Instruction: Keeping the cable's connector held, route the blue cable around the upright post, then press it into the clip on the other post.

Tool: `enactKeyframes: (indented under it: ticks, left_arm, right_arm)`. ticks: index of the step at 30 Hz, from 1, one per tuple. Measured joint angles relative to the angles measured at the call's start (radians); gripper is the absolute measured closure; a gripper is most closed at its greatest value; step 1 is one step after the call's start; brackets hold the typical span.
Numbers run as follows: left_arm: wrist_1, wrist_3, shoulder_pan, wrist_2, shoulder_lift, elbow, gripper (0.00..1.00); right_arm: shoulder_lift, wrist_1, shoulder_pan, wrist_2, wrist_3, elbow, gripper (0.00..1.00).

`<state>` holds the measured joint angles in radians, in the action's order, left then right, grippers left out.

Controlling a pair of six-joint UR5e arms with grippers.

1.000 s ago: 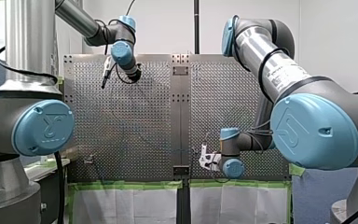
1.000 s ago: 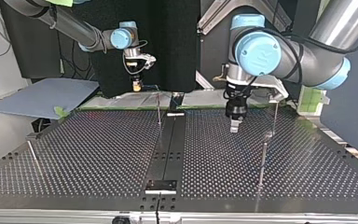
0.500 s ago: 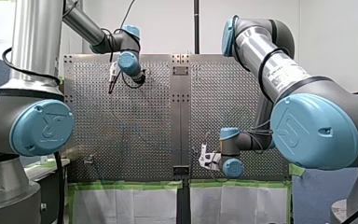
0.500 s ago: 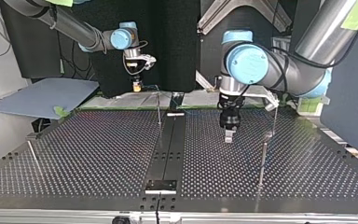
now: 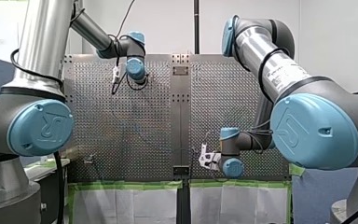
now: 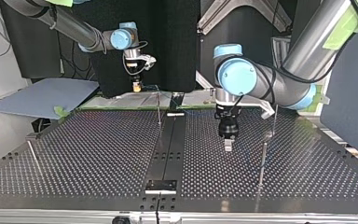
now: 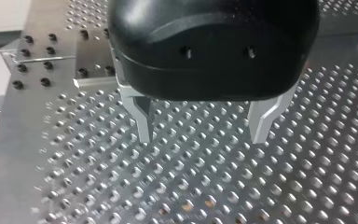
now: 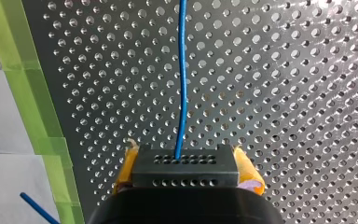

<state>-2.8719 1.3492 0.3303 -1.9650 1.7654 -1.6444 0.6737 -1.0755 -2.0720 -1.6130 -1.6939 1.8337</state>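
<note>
The routing has not begun, by the look of it, and the step in hand is the approach to the cable. My right gripper [image 8: 185, 164] is clamped on the black connector [image 8: 186, 177], with its yellow pads [image 8: 125, 171] pressing on both sides. The blue cable [image 8: 182, 74] runs straight out of the connector, ahead of the gripper, over the perforated table [image 8: 284, 93]. In the top view this gripper hangs in the upper left of centre, just past the far edge of the table.

My left gripper [image 7: 203, 130] hovers over bare table with its metal fingers [image 7: 143, 119] wide apart and nothing between them. In the top view it sits a little right of centre. A thin post [image 6: 159, 108] stands to its left, near the middle strip, and two more posts [image 6: 262, 161] stand to its right (I cannot tell which of them carries the clip).

No cable shows around any post, and its run across the table is too faint to follow in the wide views. The next move probably calls for my left gripper to find the cable some way from the connector and close on it lightly. It can then lead the cable around the upright post while my right gripper holds the connector.
</note>
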Motion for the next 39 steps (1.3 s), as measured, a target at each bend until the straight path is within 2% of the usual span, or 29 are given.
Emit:
enactKeyframes:
  ticks: [3, 11, 19, 27, 33, 39]
  left_arm:
    - [0.002, -0.028, -0.002, -0.022, 0.015, 0.0, 0.0]
    - [0.043, -0.105, -0.006, -0.048, 0.055, 0.001, 0.0]
    - [0.081, -0.188, -0.018, -0.121, 0.06, 0.006, 0.0]
    - [0.076, -0.214, -0.018, -0.139, 0.077, 0.032, 0.0]
    - [0.037, -0.262, -0.01, -0.174, 0.125, 0.08, 0.0]
    - [0.035, -0.296, -0.019, -0.188, 0.157, 0.099, 0.0]
  right_arm:
    - [0.0, 0.0, 0.0, 0.0, -0.001, -0.001, 1.0]
    - [0.0, 0.0, 0.001, 0.001, -0.001, -0.001, 1.0]
    - [0.0, 0.0, 0.0, 0.001, 0.0, -0.001, 1.0]
    - [-0.001, 0.001, 0.0, 0.001, -0.001, -0.001, 1.0]
    - [-0.001, 0.001, 0.0, 0.001, 0.0, -0.001, 1.0]
    - [-0.001, 0.001, 0.0, 0.001, 0.0, -0.002, 1.0]
